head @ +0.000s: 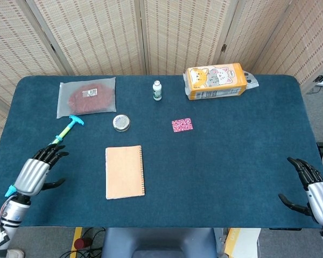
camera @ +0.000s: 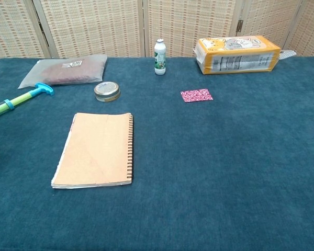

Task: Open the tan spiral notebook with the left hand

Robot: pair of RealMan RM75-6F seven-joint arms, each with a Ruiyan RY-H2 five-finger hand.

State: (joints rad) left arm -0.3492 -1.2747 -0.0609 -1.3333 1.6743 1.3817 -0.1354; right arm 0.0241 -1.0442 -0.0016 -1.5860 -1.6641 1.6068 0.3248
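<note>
The tan spiral notebook [head: 124, 172] [camera: 97, 149] lies closed and flat on the blue table, its wire spine along the right edge. My left hand [head: 36, 172] hovers to the notebook's left, well apart from it, fingers spread and holding nothing; it covers part of the green pump. My right hand [head: 312, 188] stays at the table's near right corner, open and empty. Only the left hand's fingertips show in the chest view, at its left edge.
A green and blue hand pump [head: 69, 128] [camera: 18, 99] lies left of the notebook. Behind it sit a round tin [head: 121, 122], a clear bag of red contents [head: 87, 97], a small white bottle [head: 157, 90], a pink patterned card [head: 182, 124] and an orange cat-print box [head: 215, 80].
</note>
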